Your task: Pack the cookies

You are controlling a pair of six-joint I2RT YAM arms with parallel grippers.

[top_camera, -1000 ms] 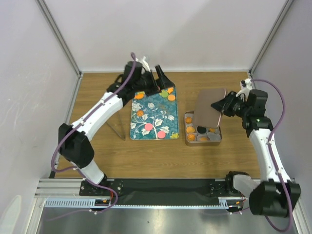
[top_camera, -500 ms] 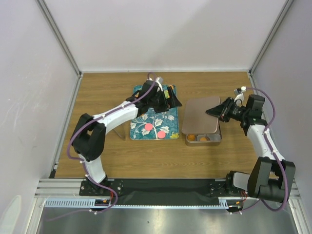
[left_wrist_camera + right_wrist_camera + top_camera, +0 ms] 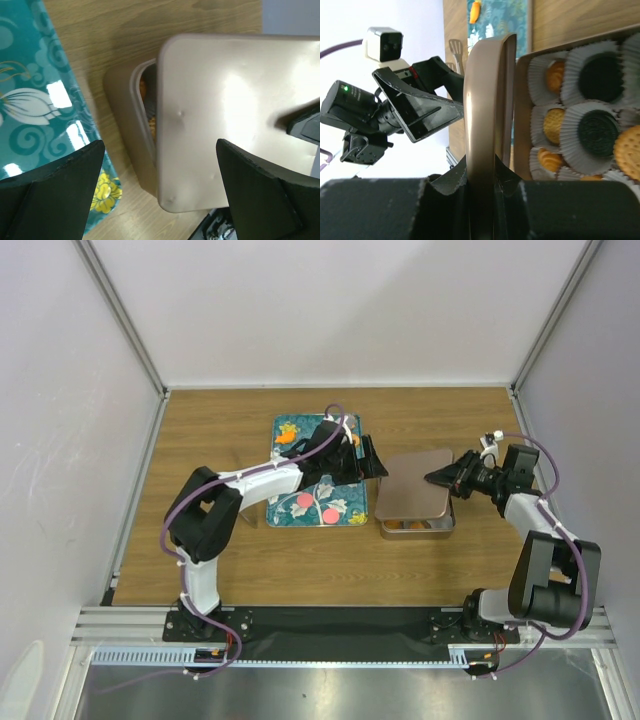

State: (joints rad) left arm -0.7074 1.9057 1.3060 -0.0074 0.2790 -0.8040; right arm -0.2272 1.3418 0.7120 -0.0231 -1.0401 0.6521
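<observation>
The square metal tin point(image 3: 418, 528) stands right of the teal tray point(image 3: 296, 465). My right gripper point(image 3: 440, 478) is shut on the right edge of the tan lid point(image 3: 412, 490) and holds it nearly flat over the tin. In the right wrist view the lid's edge point(image 3: 482, 100) runs between the fingers, and the tin's paper cups hold black cookies point(image 3: 602, 75) and orange cookies point(image 3: 555, 125). My left gripper point(image 3: 374, 464) is open and empty at the lid's left side. Its fingers point(image 3: 55, 190) stand either side of the lid's corner point(image 3: 235, 115) without touching it. Pink cookies point(image 3: 304, 499) and an orange cookie point(image 3: 287, 437) lie on the tray.
The wooden table point(image 3: 200, 440) is walled by white panels at the left, the back and the right. The black rail with both arm bases point(image 3: 330, 625) runs along the near edge. The left arm lies across the tray.
The right gripper has lowered the lid from tilted upright to nearly flat over the tin. The left gripper has moved from the tray's back edge to the right, up to the lid.
</observation>
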